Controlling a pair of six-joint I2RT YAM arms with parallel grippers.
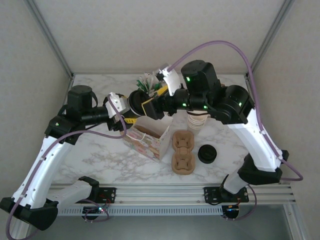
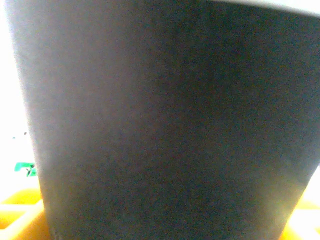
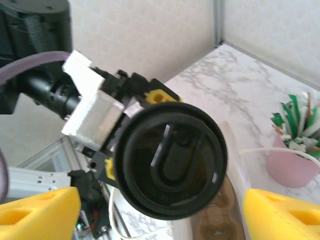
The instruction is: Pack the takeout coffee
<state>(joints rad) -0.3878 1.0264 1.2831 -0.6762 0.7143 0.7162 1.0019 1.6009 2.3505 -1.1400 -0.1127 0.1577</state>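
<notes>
**Top external view:** The left gripper [image 1: 131, 107] is clenched on the takeout coffee [image 1: 137, 101]. It holds the cup tipped on its side in the air, above the open paper bag [image 1: 150, 142]. The right gripper [image 1: 151, 106] stands just beside the lid end. Judged step: a hand-over between the arms ahead of bagging.

**Left wrist view:** A dark, blurred surface, taken to be the takeout coffee's wall, sits between yellow fingers [image 2: 17, 222]. Contact cannot be made out.

**Right wrist view:** The black lid [image 3: 172, 160] faces the camera. The right gripper's yellow fingertips [image 3: 40, 212] are spread wide either side, apart from it. The next move calls for centring on the lid and closing squarely before the left lets go.
</notes>
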